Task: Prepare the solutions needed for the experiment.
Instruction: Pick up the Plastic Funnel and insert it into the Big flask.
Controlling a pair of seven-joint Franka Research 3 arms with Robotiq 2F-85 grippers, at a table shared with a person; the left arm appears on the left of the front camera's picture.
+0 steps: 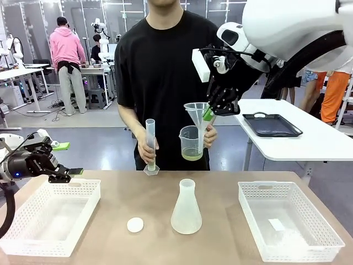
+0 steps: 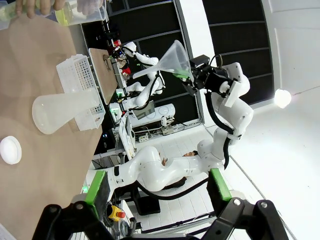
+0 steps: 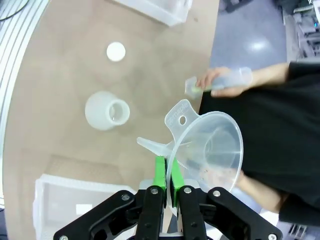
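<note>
A person across the table holds a clear beaker [image 1: 191, 142] with a shallow layer of pale yellow-green solution [image 1: 192, 154] in one hand. The other hand steadies a tall graduated cylinder [image 1: 150, 144] on the table's far edge. My right gripper [image 1: 208, 115] hangs high beside the beaker, shut on the rim of a clear plastic funnel [image 1: 198, 112] [image 3: 210, 145]. Below it a frosted conical flask [image 1: 186, 208] [image 3: 107, 111] stands upright mid-table, with a white cap [image 1: 135, 224] to its left. My left gripper [image 1: 67, 159] [image 2: 157, 187] hovers open and holds nothing, over the left basket [image 1: 22, 243].
Two white mesh baskets sit on the table, the left one and a right one [image 1: 331, 237] with a small white piece inside. A second white table with a black tray [image 1: 272, 125] stands behind on the right. Other people stand in the background.
</note>
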